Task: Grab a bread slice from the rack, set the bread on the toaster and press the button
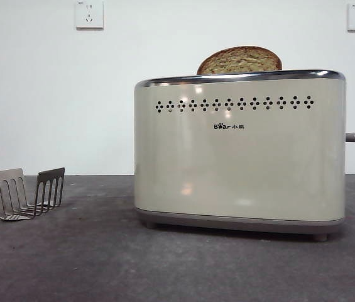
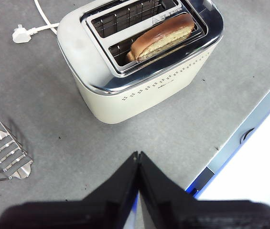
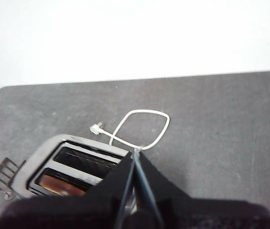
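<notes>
Bread [image 1: 240, 61] sat in toaster [image 1: 240, 163] slot. Both grippers, left [image 2: 138, 155] & right [image 3: 135, 153], closed, empty. Button [image 1: 352, 137] prob. stiff; press from top.

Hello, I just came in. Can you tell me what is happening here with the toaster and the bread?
The slice of bread sits in one slot of the toaster, its rounded top sticking out. The rack stands empty beside it. The button on the toaster's narrow end looks not yet pressed. Nothing is held: the left gripper and the right gripper both hang above the toaster with jaws shut. The toaster's white cable lies unplugged on the table.
</notes>
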